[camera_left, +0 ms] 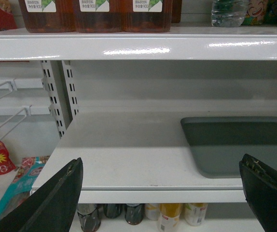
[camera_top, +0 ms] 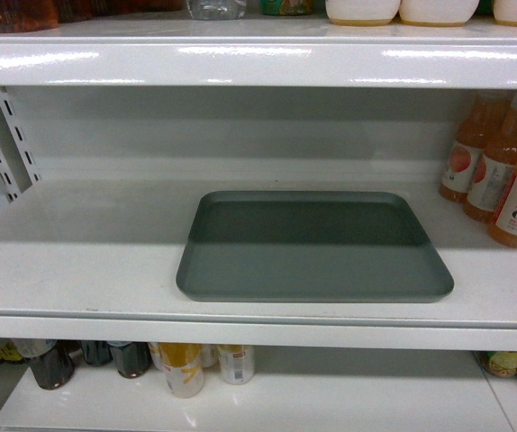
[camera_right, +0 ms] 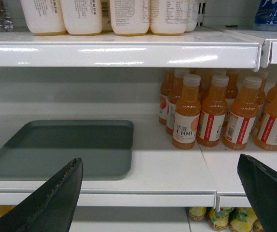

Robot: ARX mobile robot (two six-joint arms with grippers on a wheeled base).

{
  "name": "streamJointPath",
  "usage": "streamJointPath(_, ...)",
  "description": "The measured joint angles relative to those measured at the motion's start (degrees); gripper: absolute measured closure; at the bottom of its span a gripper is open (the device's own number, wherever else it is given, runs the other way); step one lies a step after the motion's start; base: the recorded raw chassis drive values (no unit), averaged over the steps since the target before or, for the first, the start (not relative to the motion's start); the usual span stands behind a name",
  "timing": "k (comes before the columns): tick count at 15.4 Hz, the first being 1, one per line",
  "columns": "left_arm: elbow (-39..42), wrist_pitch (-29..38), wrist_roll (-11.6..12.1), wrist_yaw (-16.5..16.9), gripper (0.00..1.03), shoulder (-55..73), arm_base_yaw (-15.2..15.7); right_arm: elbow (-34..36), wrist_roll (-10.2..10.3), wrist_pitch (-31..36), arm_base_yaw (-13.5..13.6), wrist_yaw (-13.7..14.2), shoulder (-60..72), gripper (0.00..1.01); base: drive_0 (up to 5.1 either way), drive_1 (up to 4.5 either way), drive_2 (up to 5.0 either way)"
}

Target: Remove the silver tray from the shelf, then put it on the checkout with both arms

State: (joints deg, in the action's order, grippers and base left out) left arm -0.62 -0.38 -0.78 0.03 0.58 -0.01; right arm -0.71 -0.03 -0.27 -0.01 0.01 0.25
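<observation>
On the middle board of the glossy white metal shelf (camera_top: 78,261) lies the flat rectangular grey-green silver tray (camera_top: 312,247), flat on its base, its near long edge just behind the shelf's rounded front lip and its back half in the shadow of the board above. Nothing rests in it, and neither hand touches it.

Seen from the left wrist, the left hand (camera_left: 162,193) hangs in front of the shelf lip with its two black fingers (camera_left: 56,203) spread wide and nothing between them; the tray sits ahead of it and off to its right side, only the tray's left end showing beyond the right finger. From the right wrist, the right hand (camera_right: 162,193) is likewise spread wide and holding nothing, in front of the lip; the tray lies ahead and to its left, its right near corner just right of the left finger's tip.

Ahead and to the right of the right hand, well apart from the tray, stand rows of orange juice bottles with white caps and red-and-white labels (camera_right: 186,113). Above them, on the upper board, stand cream-white plastic bottles (camera_right: 129,17). Above the left hand, dark brown bottles with white labels (camera_left: 95,14) line the upper board, and slotted white uprights (camera_left: 61,96) rise to its left. Below the tray's board, tins and dark jars (camera_top: 186,364) crowd the lower level.
</observation>
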Motion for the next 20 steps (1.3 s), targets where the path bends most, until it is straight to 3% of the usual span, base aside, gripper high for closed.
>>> streamJointPath(20, 0.0, 0.0, 0.0, 0.0, 0.05, 0.0, 0.0, 0.0, 0.0, 0.0, 0.0, 0.0, 0.0, 0.03, 0.0, 0.00, 0.0)
